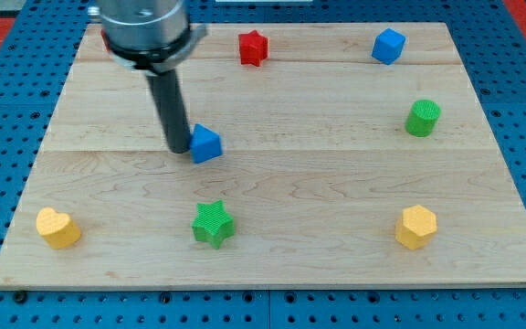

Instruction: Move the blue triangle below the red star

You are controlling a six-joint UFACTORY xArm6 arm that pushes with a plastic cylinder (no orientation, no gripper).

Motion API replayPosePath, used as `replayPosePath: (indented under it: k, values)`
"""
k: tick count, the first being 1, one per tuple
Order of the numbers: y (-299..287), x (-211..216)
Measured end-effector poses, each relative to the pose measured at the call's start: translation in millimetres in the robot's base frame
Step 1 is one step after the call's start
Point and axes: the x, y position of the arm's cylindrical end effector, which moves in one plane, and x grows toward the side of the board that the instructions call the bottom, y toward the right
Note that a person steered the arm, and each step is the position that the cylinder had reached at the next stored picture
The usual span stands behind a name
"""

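The blue triangle [206,144] lies on the wooden board, left of centre. The red star [253,47] sits near the view's top, up and to the right of the triangle. My tip [179,148] rests on the board right at the blue triangle's left side, touching it or nearly so. The dark rod rises from it toward the view's top left.
A blue cube [388,46] sits at top right, a green cylinder [422,118] at right, a yellow hexagon [416,227] at bottom right, a green star [213,224] below the triangle, a yellow heart [58,228] at bottom left. A red block [106,40] is mostly hidden behind the arm.
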Motion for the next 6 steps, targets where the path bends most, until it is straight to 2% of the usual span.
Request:
replayPosePath:
  k: [1, 2, 3, 6]
  values:
    - [28, 1]
    - [21, 34]
    - [40, 54]
    - [47, 13]
